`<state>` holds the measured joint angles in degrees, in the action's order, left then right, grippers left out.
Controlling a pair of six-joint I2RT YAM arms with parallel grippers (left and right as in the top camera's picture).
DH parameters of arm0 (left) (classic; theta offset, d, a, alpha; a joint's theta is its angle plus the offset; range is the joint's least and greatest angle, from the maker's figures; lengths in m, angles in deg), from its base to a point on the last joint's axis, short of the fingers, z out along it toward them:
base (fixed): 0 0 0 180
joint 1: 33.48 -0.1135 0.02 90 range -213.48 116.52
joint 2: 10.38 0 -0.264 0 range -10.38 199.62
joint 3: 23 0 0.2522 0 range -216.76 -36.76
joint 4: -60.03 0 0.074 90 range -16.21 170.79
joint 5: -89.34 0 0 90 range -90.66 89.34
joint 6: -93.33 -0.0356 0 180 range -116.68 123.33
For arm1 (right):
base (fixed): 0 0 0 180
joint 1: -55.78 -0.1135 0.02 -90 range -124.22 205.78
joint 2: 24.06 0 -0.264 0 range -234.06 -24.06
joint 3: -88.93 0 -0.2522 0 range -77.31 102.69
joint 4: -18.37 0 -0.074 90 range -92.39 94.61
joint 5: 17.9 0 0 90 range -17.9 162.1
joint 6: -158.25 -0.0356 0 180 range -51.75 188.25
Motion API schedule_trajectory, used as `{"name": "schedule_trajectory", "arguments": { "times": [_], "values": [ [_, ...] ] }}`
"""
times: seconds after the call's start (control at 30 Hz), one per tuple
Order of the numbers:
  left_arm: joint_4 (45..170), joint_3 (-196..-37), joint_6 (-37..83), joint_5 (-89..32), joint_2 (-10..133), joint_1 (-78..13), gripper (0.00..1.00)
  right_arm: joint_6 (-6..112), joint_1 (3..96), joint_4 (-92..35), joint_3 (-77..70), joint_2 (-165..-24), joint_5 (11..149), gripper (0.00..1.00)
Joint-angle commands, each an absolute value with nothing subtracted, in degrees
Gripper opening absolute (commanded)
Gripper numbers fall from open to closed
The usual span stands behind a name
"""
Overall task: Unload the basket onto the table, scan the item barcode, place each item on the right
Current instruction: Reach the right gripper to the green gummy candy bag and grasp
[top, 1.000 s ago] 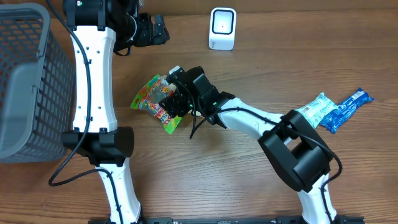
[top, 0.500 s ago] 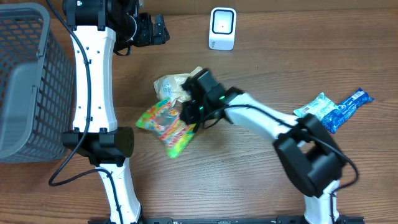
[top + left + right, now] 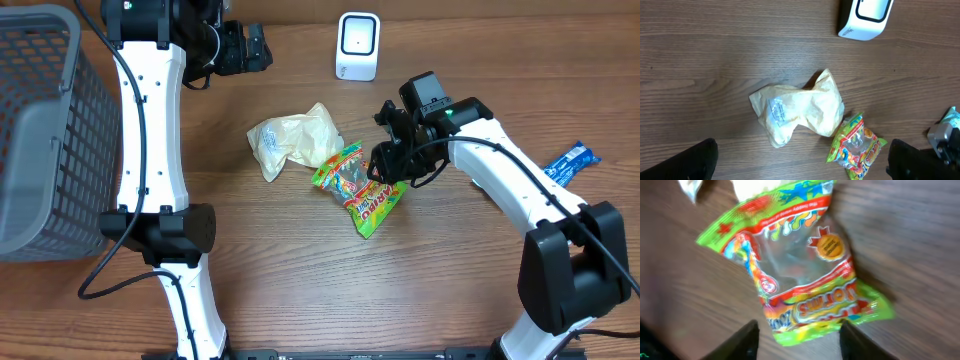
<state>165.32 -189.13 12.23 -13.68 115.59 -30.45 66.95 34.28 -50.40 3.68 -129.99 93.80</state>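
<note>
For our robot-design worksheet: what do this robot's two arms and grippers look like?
The left arm and right arm have white links and black joints, with black cables looping alongside. The left gripper and right gripper are black; a small green light shows by the right wrist.

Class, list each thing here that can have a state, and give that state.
gummy bag, lying flat, printed front up, not gripped.
yellow pouch, crumpled, lying loose.
scanner, standing, untouched.
left gripper, open, empty.
right gripper, open over the gummy bag's edge.
</note>
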Motion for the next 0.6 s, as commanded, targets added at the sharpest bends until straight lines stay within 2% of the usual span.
{"name": "schedule_trajectory", "arguments": {
  "times": [0.0,0.1,0.17,0.27,0.37,0.57],
  "values": [
    [165.25,-189.11,12.56,-13.57,114.0,-29.71,1.0,72.32,34.0,-50.05,5.19,-129.05,89.71,0.6],
    [165.25,-189.11,12.56,-13.59,114.0,-29.71,1.0,73.31,30.94,-49.57,6.04,-129.05,87.15,0.58],
    [165.25,-189.11,12.56,-13.57,114.0,-29.71,1.0,73.24,27.22,-49.02,6.0,-129.09,80.29,0.58],
    [165.25,-189.11,12.56,-13.57,114.0,-29.71,1.0,73.2,19.81,-47.07,5.93,-129.62,65.58,0.67],
    [165.25,-189.11,12.56,-13.57,114.0,-29.71,1.0,73.22,15.26,-44.74,5.17,-130.36,58.52,0.7],
    [165.25,-189.11,12.56,-13.57,114.0,-29.71,1.0,73.24,11.66,-43.64,3.97,-133.36,57.54,0.71]
  ]
}}
